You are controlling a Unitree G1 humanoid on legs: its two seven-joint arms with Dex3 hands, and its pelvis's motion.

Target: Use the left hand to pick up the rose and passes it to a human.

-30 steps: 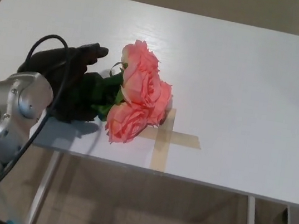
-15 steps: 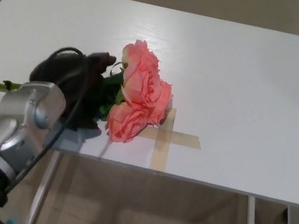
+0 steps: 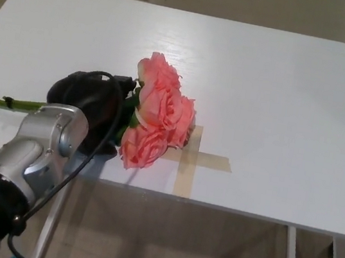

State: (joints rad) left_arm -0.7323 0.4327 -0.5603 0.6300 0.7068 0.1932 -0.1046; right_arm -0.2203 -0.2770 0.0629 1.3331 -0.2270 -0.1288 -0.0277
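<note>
Low over the white table (image 3: 282, 93), the left hand (image 3: 91, 107) reaches its open fingers over the rose (image 3: 154, 120) just behind the blooms.

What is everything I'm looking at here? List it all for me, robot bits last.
rose blooms: a bunch of about three, salmon pink, near the table's front edge, just left of the tape cross.
green leaves: a few, dark green, between the blooms and the black hand.
stems: a thin bundle, green, sticking out to the left of the hand on the table.
tape cross: one, tan, stuck flat on the table by the front edge.
table: one, white, filling most of the view; pale legs show underneath.
floor: beige, seen below and beyond the table.
left hand: one, black, open over the bunch just behind the blooms.
left forearm: one, silver with black cable, lower left.
</note>
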